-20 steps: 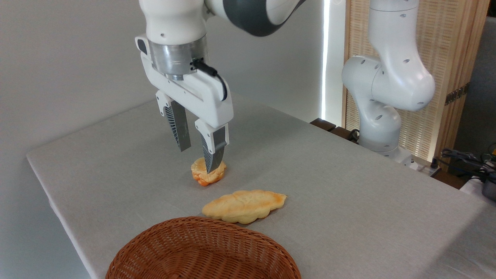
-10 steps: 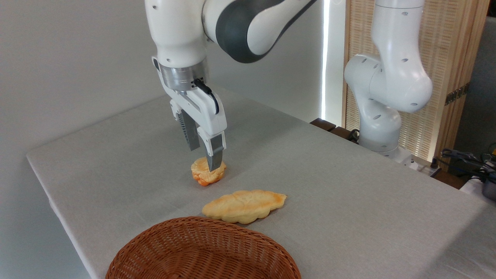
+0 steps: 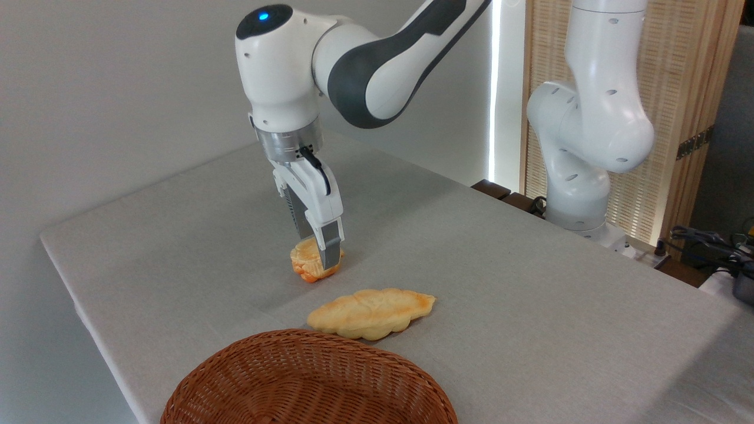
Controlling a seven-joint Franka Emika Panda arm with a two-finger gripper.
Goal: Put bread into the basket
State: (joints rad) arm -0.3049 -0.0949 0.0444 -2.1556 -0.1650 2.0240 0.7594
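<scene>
Where jaws meet one bread (image 3: 307,260), one basket (image 3: 306,383)

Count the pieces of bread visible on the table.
2. A small round bun sits mid-table with the gripper down over it; a longer flat loaf lies nearer the camera, just behind the basket. The basket's visible inside holds none.

Single fixed camera, raised, near table's (image 3: 530,330) front corner, angled down across it toward arm base (image 3: 580,212)
</scene>
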